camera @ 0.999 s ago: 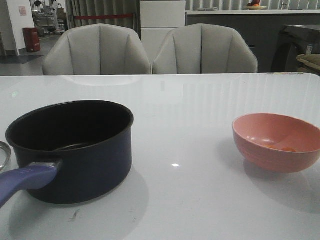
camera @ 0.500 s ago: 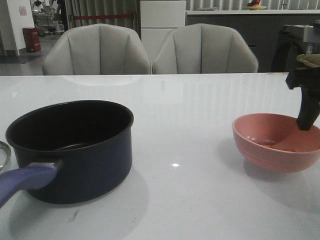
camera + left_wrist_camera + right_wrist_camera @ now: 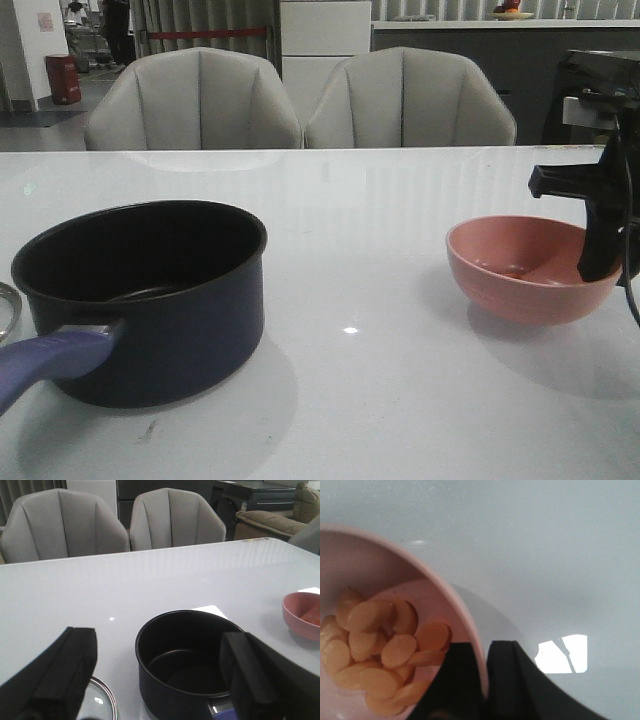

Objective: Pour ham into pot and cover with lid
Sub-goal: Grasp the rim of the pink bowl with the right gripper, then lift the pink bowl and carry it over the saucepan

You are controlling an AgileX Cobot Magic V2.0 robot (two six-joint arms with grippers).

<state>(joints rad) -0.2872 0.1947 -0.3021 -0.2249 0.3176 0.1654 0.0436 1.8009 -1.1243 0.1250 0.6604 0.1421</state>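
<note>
Right gripper (image 3: 484, 680) clamped on round pink bowl (image 3: 525, 268) rim, orange-pink ham slices (image 3: 380, 650) heaped inside. Left gripper (image 3: 160, 680) apart over dark navy saucepan (image 3: 150, 295). Best lifted level, tipped slowly above the opening.

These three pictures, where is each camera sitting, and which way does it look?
Front view: faces forward over the table; pot left, pink bowl right, right gripper on its rim.
Left wrist: above the pot, both left gripper fingers showing.
Right wrist: looks down at ham in the bowl, rim pinched.
All show the bowl.
</note>
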